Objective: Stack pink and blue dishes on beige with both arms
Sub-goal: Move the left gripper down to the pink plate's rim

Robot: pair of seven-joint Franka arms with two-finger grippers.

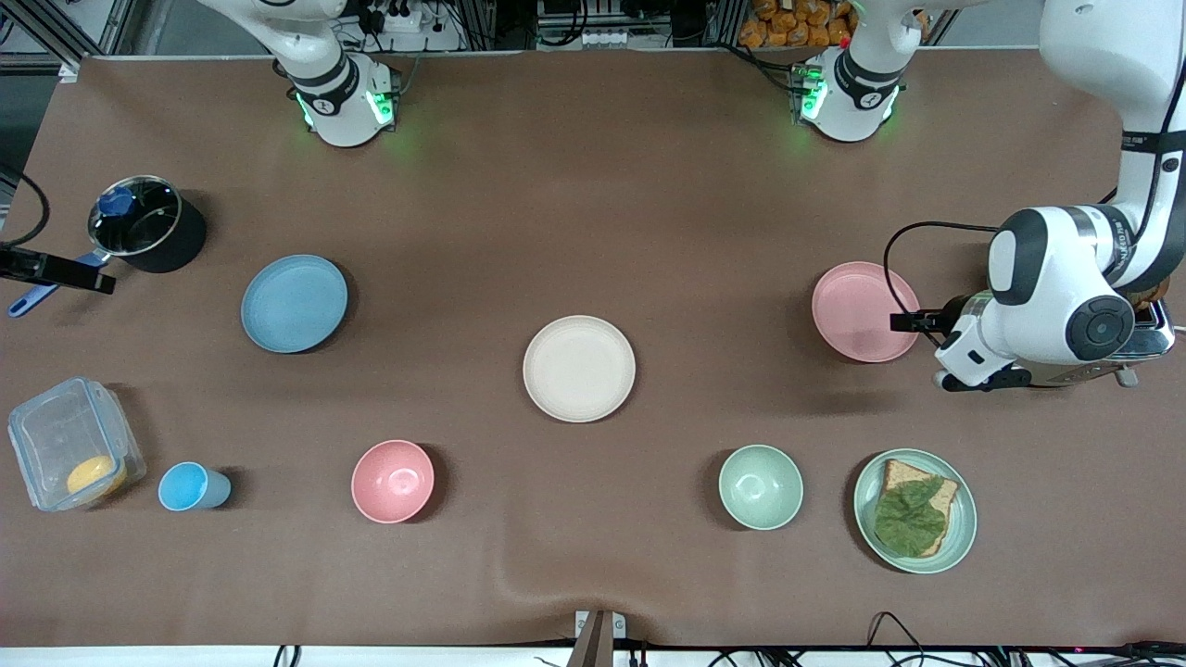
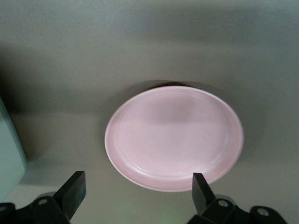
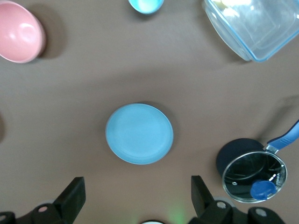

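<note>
The beige plate (image 1: 579,368) lies at the table's middle. The pink plate (image 1: 864,311) (image 2: 174,137) lies toward the left arm's end. My left gripper (image 1: 913,321) (image 2: 138,189) hangs low, just beside that plate's rim, open, with nothing between its fingers (image 2: 74,186). The blue plate (image 1: 294,303) (image 3: 139,133) lies toward the right arm's end. My right gripper (image 3: 138,196) is at the left edge of the front view. The right wrist view shows it open and empty, high over the table beside the blue plate.
A black pot with a glass lid (image 1: 146,225) and a clear container (image 1: 74,456) sit at the right arm's end. Nearest the front camera are a blue cup (image 1: 192,486), pink bowl (image 1: 393,481), green bowl (image 1: 761,486) and a green plate with toast (image 1: 915,510).
</note>
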